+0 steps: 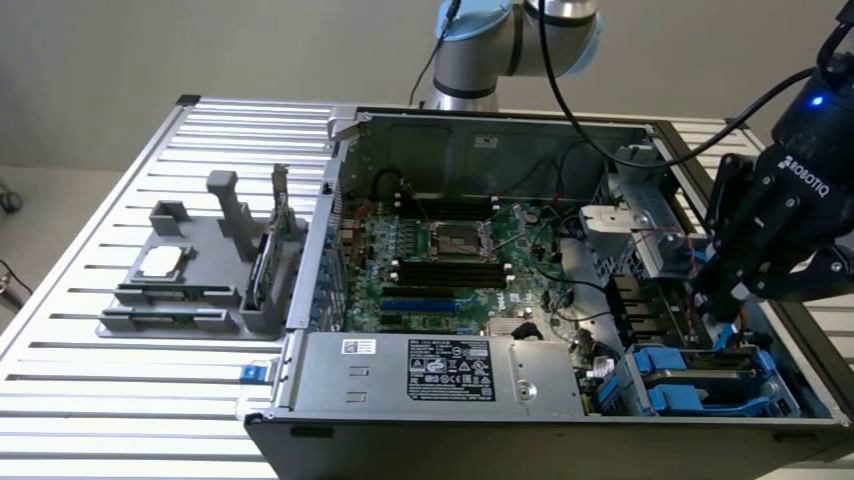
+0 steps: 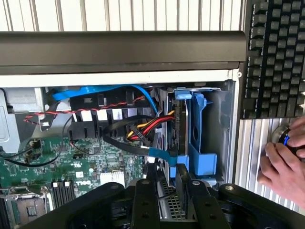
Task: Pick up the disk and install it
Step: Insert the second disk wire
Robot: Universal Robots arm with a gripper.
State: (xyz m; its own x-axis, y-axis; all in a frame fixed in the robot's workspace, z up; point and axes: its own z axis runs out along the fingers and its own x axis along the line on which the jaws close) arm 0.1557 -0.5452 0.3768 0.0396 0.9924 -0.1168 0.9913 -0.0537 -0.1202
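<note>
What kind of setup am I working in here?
Most likely a lab test bench for computer assembly: an open desktop computer case lies on a slatted aluminium table, with a grey parts fixture beside it and a keyboard near a person's hand.

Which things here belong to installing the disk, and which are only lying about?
Belong to the job: gripper; blue disk carrier in the drive bay; open computer case.
Lying about: grey stand with its silver chip and dark card; keyboard; a person's hand on a knob.
</note>
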